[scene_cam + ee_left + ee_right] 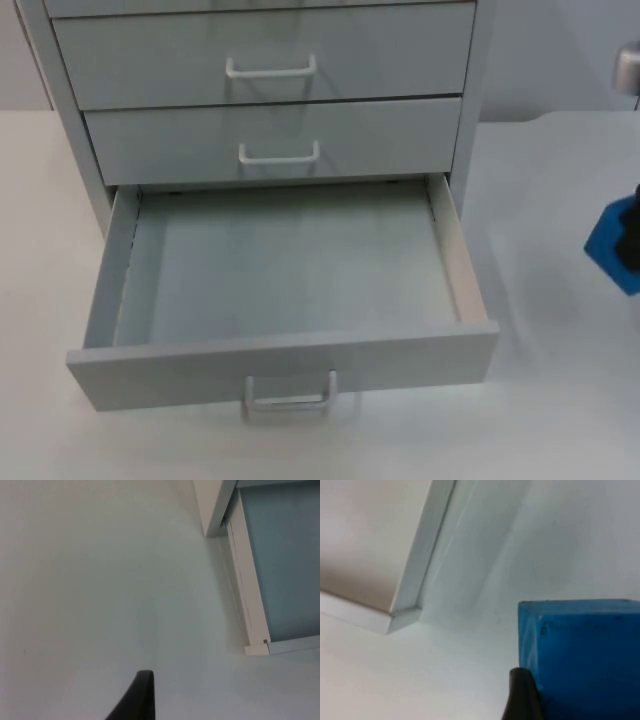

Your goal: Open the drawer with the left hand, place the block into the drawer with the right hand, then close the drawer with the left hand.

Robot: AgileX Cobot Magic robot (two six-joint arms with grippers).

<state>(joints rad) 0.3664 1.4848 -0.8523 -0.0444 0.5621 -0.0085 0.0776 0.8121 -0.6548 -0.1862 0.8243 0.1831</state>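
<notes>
- The bottom drawer (280, 350) of the cabinet (270, 60) is pulled out.
- The blue block (610, 245) is to the right of the drawer, above the table (560, 400).
- The right gripper (522, 695) is clamped on the block.
- The left gripper (135, 700) is over the table left of the drawer; open or closed, one cannot tell.

Even, bright light; soft shadows; wrist views slightly blurred.

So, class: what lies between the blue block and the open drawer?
Only bare white table. In the top view the block, at the right hand, sits right of the drawer with nothing between; the right wrist view shows the same.
</notes>
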